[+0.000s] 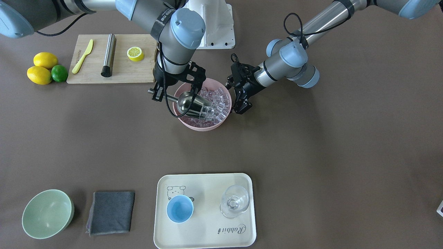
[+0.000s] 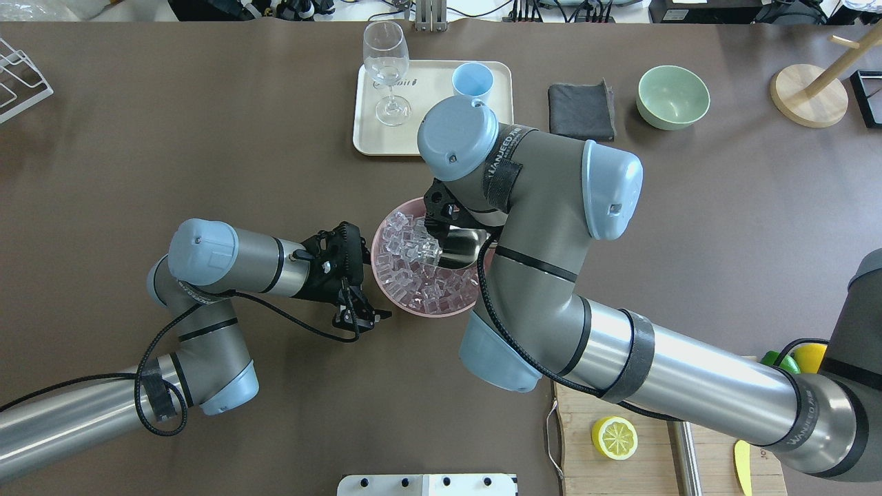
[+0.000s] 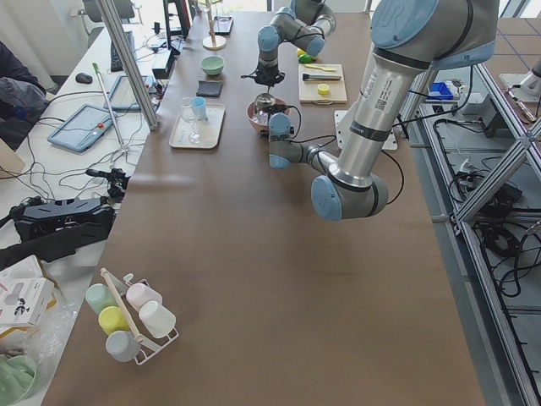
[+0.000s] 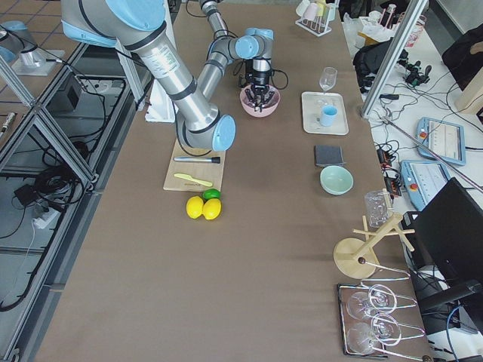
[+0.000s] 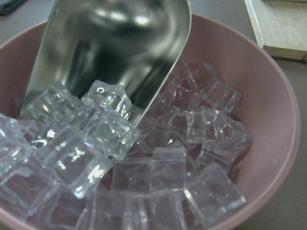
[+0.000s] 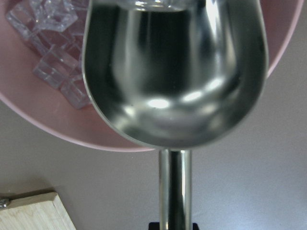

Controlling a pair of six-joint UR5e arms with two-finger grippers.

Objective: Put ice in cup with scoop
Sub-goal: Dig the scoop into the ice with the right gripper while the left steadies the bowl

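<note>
The steel scoop lies tilted in a pink bowl full of ice, with its lip pushed into the cubes. In the right wrist view the scoop's trough looks empty. In the left wrist view cubes sit at the lip of the scoop. My right gripper is shut on the scoop's rod handle at the bowl's edge. My left gripper looks open and empty, beside the bowl's other side. The light-blue cup stands empty on a cream tray.
A clear stemmed glass stands on the tray next to the cup. A grey cloth and a pale green bowl lie beside the tray. A cutting board carries a steel cylinder and a lemon half.
</note>
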